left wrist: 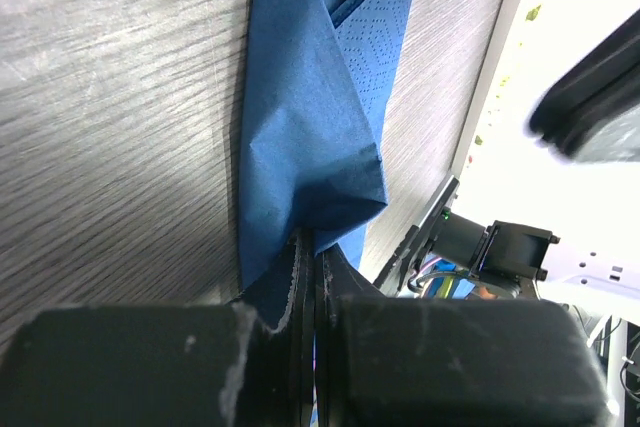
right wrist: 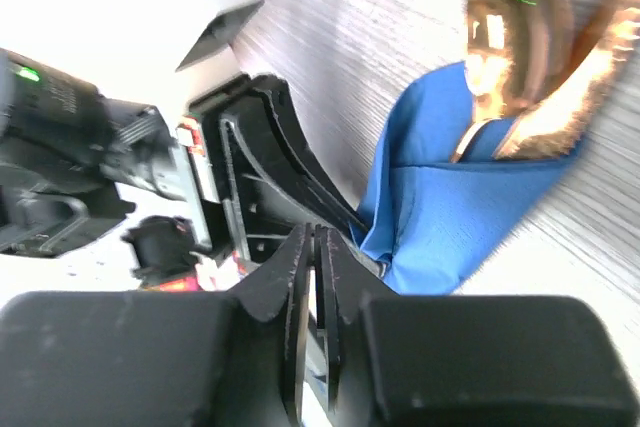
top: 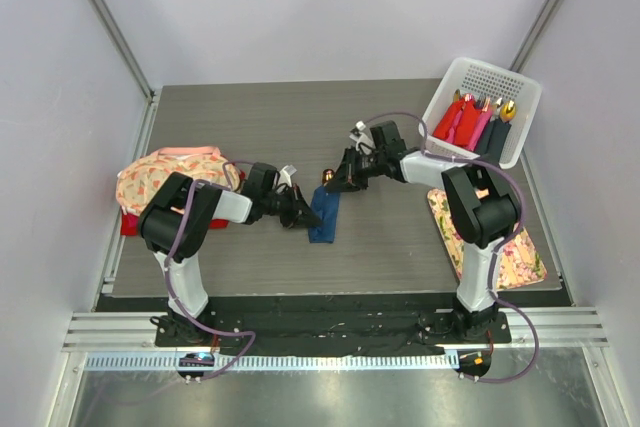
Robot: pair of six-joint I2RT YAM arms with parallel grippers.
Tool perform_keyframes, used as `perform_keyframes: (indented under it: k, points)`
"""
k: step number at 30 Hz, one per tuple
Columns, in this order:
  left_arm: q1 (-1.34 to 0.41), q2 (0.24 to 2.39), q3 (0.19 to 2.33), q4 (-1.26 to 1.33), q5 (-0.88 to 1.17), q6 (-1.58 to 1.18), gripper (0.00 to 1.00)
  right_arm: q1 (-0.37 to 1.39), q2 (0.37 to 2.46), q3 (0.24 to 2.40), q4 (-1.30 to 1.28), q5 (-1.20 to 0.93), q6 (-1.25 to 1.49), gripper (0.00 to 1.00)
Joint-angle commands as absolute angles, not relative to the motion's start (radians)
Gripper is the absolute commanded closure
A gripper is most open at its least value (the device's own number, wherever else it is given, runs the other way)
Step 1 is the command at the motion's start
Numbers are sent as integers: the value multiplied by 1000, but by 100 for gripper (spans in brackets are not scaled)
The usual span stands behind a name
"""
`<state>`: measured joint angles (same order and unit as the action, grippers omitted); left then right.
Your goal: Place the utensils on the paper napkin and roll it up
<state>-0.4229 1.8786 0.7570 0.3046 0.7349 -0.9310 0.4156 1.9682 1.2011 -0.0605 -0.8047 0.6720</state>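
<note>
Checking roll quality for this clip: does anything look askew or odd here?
The blue napkin looks loosely wrapped: a creased flap bulges off its side instead of lying flat, pinched at its end by the left tool. The spoon's bowl sticks out of the far end, uncovered. Nothing looks spilled or torn.

left claw [left wrist: 310, 252]: closed tight | right claw [right wrist: 313, 242]: jaws nearly together | arms: reaching inward

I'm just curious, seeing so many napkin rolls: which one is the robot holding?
The blue roll lying on the table, pinched by the left end effector; the other rolls, red, pink and dark, stand in the basket.
</note>
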Motion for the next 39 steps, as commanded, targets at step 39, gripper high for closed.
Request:
perform_keyframes:
  k: [39]
  points:
    - [-486,1759,825,305,655,-923,100,396,2131,1046,137,-670,851,99]
